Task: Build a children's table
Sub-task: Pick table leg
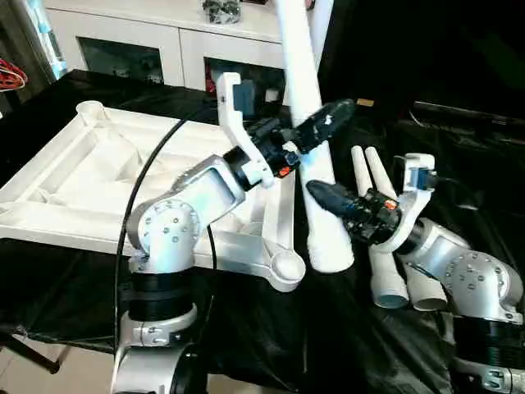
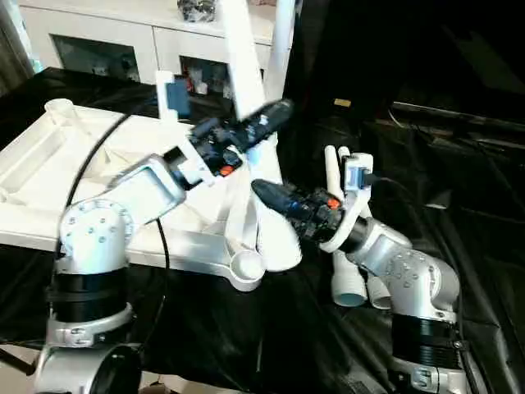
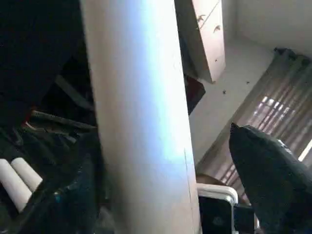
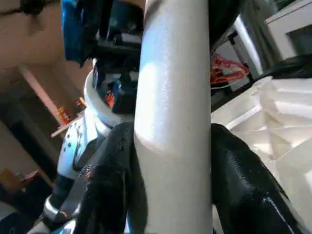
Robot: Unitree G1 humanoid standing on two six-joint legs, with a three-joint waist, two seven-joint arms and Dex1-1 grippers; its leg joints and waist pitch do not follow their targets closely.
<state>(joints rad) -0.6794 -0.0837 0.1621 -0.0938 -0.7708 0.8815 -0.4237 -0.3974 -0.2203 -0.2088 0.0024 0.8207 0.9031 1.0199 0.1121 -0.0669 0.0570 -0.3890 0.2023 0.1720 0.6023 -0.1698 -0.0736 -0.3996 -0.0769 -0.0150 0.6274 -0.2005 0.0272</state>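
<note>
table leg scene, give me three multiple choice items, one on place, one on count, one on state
1. Where is the upright leg held?
A. beside the tabletop's near corner socket
B. on the cabinet
C. on the floor

2. How many legs lie flat by the right arm?
A. none
B. two
C. four

3. How does the right gripper stand to the upright leg?
A. apart from it
B. closed on it
C. under it

Answers:
1 A: its foot hangs above the black cloth next to the tabletop socket.
2 B: two spare legs lie side by side.
3 B: both black fingers press its sides in the right wrist view.
</note>
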